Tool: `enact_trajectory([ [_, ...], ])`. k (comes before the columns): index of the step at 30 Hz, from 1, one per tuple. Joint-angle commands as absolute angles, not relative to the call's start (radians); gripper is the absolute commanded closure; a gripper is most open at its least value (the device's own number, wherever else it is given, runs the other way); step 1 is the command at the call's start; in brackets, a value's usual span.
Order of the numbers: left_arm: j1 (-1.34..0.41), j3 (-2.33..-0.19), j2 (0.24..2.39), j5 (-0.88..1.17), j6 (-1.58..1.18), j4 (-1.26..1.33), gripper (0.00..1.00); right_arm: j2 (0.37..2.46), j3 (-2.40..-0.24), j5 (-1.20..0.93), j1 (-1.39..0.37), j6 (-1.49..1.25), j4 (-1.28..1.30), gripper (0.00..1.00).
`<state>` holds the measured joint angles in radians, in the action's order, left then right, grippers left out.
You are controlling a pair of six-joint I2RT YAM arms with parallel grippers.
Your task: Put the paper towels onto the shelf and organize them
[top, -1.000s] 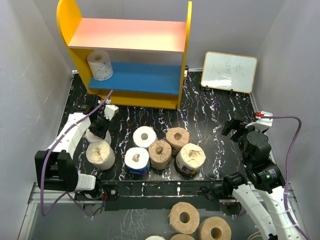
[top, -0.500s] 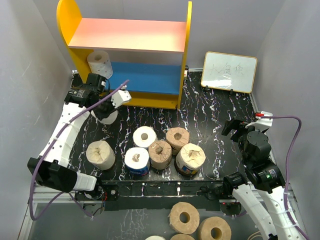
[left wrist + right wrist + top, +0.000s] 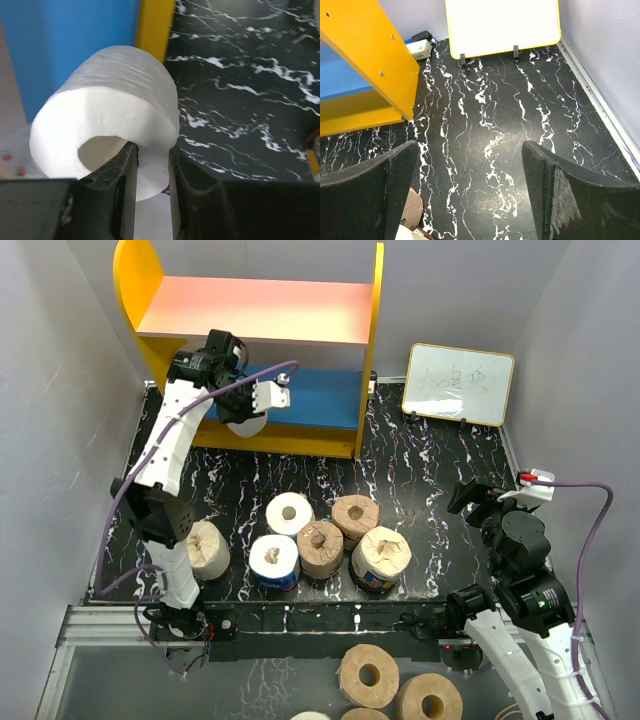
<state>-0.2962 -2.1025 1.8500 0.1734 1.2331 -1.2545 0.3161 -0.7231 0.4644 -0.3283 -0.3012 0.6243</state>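
A white roll is being pinched through its wall by the left hand. One finger is being pushed into the hollow core and the other is being pressed against the outside, so only the thickness of the paper is being left between them. The right hand is being held wide apart above the tabletop, and nothing is being touched by it.

The white roll is being held at the front edge of the blue lower board of the shelf, towards the left half and below the pink upper board. Whether it is being rested on the board cannot be told. Its long axis is being kept roughly in line with the fingers, with the open core end being turned back towards the wrist camera.

A second ago this roll was being gripped low over the left side of the tabletop. Half a second ago it was being carried in front of the shelf's left end, and now it is being brought up to the lower board. The left end of that board is now being covered by the arm in the top view. The six other rolls are being left in their cluster near the front of the tabletop, and the right arm is being kept almost where it was.
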Motion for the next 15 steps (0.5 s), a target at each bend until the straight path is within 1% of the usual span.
enact_trajectory([
  [1, -0.289, -2.292, 1.928, 0.188, 1.261, -1.32, 1.0, 0.292, -0.726, 0.481, -0.333, -0.301, 0.579, 0.17],
  [8, -0.28, -2.298, 1.988, 0.123, 1.262, -1.215, 1.0, 0.305, -0.726, 0.475, -0.333, -0.3, 0.578, 0.17],
  [15, -0.27, -2.301, 1.992, 0.128, 1.238, -1.096, 1.0, 0.304, -0.724, 0.475, -0.332, -0.3, 0.578, 0.17],
])
